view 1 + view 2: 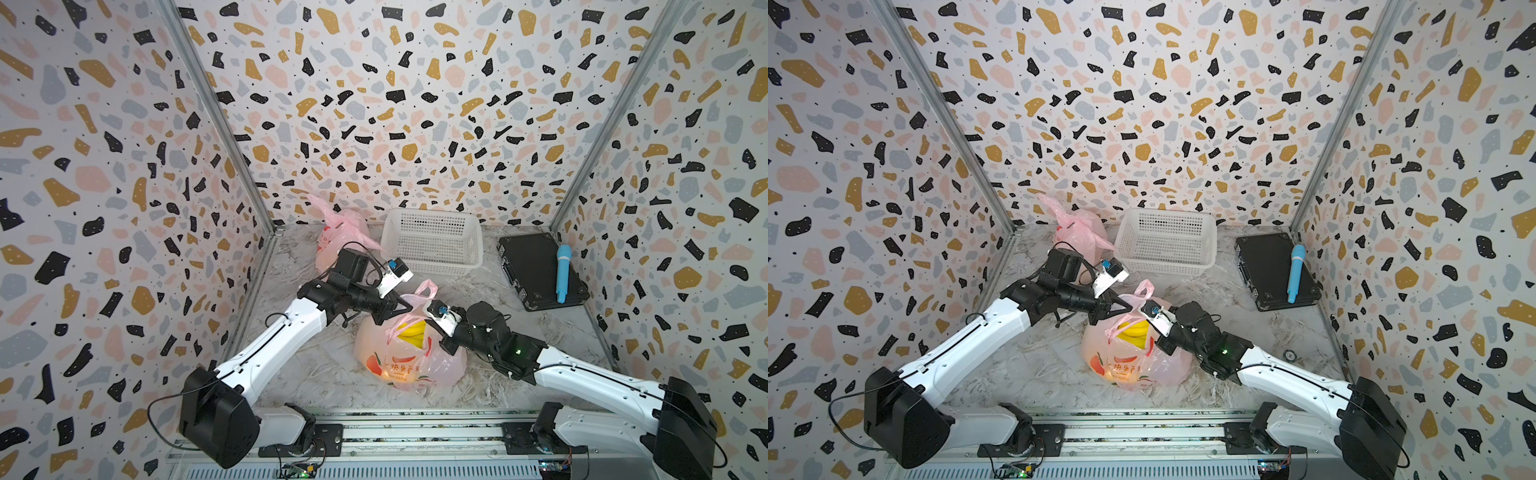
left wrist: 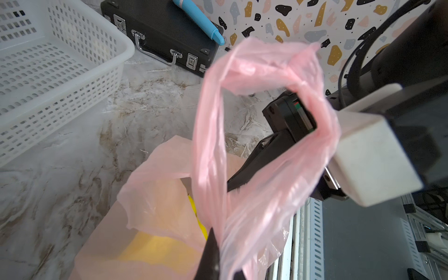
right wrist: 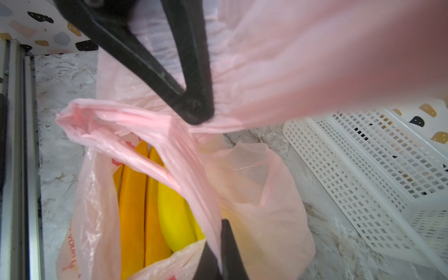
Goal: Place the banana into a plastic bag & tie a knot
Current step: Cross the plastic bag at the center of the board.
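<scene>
A pink plastic bag (image 1: pixel 409 361) (image 1: pixel 1133 365) sits mid-table with its mouth open, and the yellow banana (image 1: pixel 413 332) (image 1: pixel 1136 332) (image 3: pixel 135 198) lies inside. My left gripper (image 1: pixel 409 308) (image 1: pixel 1130 308) (image 2: pixel 223 254) is shut on one bag handle (image 2: pixel 213 145), which stands up as a loop. In the right wrist view, its tips (image 3: pixel 196 114) pinch the gathered plastic. My right gripper (image 1: pixel 430 337) (image 1: pixel 1152 340) (image 3: pixel 220 247) is shut on the other handle (image 3: pixel 169 155), a strip stretched over the banana. The two grippers are close together above the bag's mouth.
A white mesh basket (image 1: pixel 432 245) stands at the back centre. A second pink bag (image 1: pixel 340 241), knotted, lies back left. A black case (image 1: pixel 536 274) with a blue microphone (image 1: pixel 563 272) on it is at the back right. A metal rail (image 1: pixel 415 428) runs along the front.
</scene>
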`<action>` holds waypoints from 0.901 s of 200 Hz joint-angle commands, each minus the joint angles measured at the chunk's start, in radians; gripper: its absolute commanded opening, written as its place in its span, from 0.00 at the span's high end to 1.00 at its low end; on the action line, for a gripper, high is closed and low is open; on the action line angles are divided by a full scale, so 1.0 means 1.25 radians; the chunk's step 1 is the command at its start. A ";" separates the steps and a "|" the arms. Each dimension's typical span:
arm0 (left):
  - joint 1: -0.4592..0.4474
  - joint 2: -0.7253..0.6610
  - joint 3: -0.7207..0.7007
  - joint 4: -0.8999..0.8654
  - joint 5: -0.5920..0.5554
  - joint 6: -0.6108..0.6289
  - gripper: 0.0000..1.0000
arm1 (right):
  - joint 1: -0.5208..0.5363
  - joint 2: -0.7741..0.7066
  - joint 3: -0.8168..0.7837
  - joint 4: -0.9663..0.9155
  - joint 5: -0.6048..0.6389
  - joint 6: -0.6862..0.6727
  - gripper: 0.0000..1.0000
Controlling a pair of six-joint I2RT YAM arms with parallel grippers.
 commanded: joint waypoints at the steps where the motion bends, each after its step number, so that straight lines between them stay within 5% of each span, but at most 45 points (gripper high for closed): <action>1: -0.003 -0.024 -0.016 0.037 -0.010 0.004 1.00 | 0.001 -0.063 0.003 0.017 -0.047 0.027 1.00; 40: -0.003 -0.032 -0.030 0.053 -0.039 0.015 1.00 | -0.057 -0.104 -0.025 0.029 -0.180 0.133 1.00; 88: -0.003 -0.061 -0.092 0.124 -0.022 0.010 0.69 | -0.168 -0.077 0.007 0.031 -0.375 0.282 1.00; 141: -0.003 -0.065 -0.110 0.141 -0.018 0.000 0.39 | -0.171 -0.015 0.061 -0.036 -0.443 0.333 1.00; 165: -0.003 -0.087 -0.131 0.166 -0.020 -0.012 0.33 | -0.178 0.001 0.091 -0.080 -0.459 0.343 1.00; 180: -0.003 -0.096 -0.134 0.174 -0.018 -0.018 0.33 | -0.178 0.009 0.117 -0.129 -0.449 0.316 0.71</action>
